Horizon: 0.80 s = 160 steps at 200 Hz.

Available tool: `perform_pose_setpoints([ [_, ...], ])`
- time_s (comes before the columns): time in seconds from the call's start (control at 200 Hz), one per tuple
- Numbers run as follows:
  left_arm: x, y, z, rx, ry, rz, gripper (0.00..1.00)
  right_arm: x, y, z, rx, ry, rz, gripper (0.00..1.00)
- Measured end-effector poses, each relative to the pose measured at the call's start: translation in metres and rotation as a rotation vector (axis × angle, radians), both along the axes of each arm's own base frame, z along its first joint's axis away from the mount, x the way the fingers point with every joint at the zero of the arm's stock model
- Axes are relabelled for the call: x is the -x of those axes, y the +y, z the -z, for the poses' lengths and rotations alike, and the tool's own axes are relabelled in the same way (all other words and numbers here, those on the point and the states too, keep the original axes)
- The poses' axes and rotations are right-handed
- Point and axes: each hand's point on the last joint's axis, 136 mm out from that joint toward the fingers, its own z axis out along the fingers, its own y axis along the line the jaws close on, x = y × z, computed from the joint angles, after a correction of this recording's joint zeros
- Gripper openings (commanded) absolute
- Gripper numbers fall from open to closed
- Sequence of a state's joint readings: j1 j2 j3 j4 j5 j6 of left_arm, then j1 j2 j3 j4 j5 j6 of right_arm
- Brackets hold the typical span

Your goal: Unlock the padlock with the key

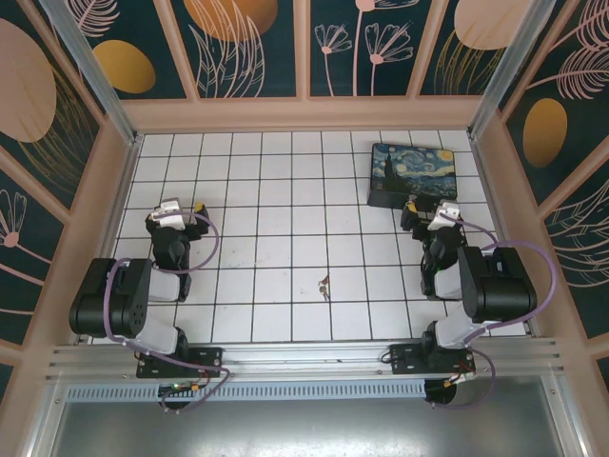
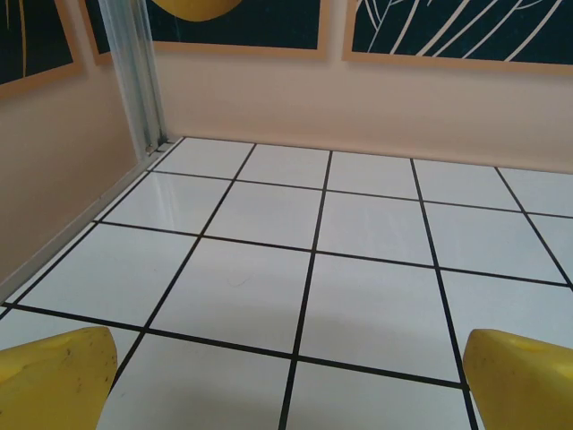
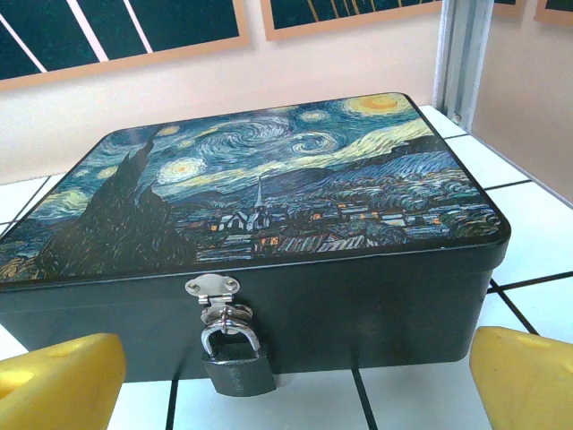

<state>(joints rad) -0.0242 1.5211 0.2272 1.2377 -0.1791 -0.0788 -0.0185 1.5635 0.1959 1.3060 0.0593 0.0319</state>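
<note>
- Padlock (image 3: 237,363) hanging on tin box (image 3: 358,296) hasp, far right by wall; swirling night-sky print on lid.
- Key (image 1: 325,285) mid-table, open tiles all around.
- Left gripper (image 2: 288,385), right gripper (image 3: 291,385) both spread wide, empty.

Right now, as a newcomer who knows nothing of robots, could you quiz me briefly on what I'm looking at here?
1. True or false: the padlock hangs from the latch on the front of the painted box.
2. Where is the key? A) on the box lid B) on the tiled table between the two arms C) in a gripper
3. Fill in: the left gripper and right gripper are both ____ and hold nothing.
Key: 1 true; 2 B; 3 open.
</note>
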Motion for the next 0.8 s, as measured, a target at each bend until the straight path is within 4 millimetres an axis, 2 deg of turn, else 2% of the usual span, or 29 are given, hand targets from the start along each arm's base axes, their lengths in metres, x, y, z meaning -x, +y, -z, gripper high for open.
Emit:
perform_pose_setpoints([
  [0.55, -0.0003, -0.0021, 0.0001, 0.002, 0.000, 0.012, 0.99, -0.0002, 0.0024, 0.0001, -0.003, 0.000, -0.016, 0.99],
  [0.801, -0.0005, -0.0022, -0.0001, 0.002, 0.000, 0.014, 0.99, -0.0004, 0.0093, 0.0004, -0.005, 0.001, -0.057, 0.99],
])
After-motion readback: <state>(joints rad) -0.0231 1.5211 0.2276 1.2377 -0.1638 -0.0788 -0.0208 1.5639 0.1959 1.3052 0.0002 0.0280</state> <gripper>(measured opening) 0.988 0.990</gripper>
